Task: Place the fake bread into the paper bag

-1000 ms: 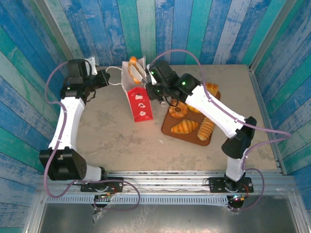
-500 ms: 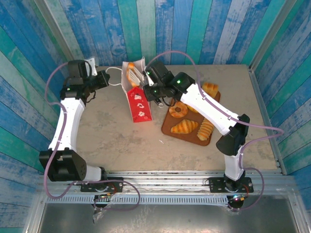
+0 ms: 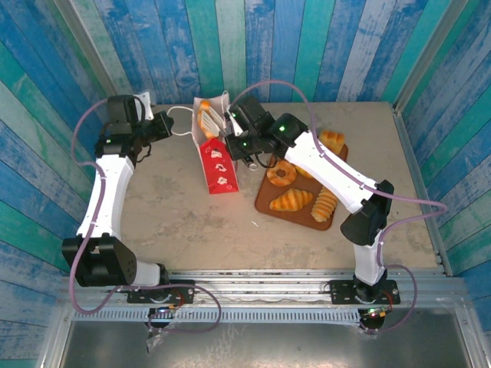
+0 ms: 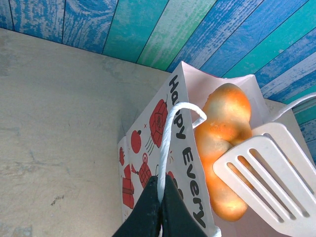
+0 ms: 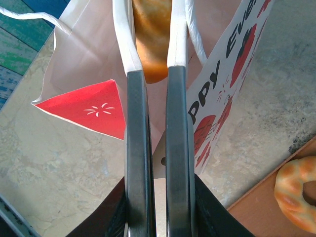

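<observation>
**One oblong roll point(image 4: 222, 143) pinched in the mouth of the paper bag point(image 3: 218, 165)**

The right gripper point(image 5: 152, 29) clamps the white slotted heads of its tongs on either side of the golden roll. The roll sits inside the bag's open top, toward the far side of the table point(image 3: 153, 207). On the bag's left, the left gripper point(image 4: 159, 190) is pressed together, pinching the white cord handle point(image 4: 170, 133). The bag's red panel faces near. Just right of the bag, the brown tray point(image 3: 262, 195) carries a ring donut point(image 3: 281, 173), a croissant point(image 3: 290, 201), a ridged horn point(image 3: 324, 205) and, at its far end, a bun point(image 3: 333, 140).
</observation>
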Action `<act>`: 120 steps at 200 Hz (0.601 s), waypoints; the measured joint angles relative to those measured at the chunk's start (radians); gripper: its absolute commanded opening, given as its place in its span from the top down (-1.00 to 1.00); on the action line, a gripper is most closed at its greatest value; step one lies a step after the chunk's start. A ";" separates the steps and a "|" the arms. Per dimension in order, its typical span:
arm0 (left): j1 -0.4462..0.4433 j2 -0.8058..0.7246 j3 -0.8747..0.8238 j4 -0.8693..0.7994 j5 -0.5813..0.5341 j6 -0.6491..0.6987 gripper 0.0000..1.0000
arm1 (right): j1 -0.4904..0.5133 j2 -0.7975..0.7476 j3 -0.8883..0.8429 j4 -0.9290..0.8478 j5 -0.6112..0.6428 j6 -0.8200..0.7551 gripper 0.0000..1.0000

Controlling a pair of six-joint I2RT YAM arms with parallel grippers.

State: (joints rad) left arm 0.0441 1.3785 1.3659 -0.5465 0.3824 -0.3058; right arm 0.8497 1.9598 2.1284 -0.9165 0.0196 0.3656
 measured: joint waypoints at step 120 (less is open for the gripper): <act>0.000 -0.009 0.000 0.000 -0.004 0.003 0.86 | 0.000 -0.003 0.000 0.000 0.007 -0.023 -0.07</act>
State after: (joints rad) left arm 0.0441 1.3693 1.3659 -0.5468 0.3782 -0.3027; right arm 0.8497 1.9568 2.1281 -0.9161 0.0265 0.3424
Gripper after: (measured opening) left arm 0.071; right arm 0.526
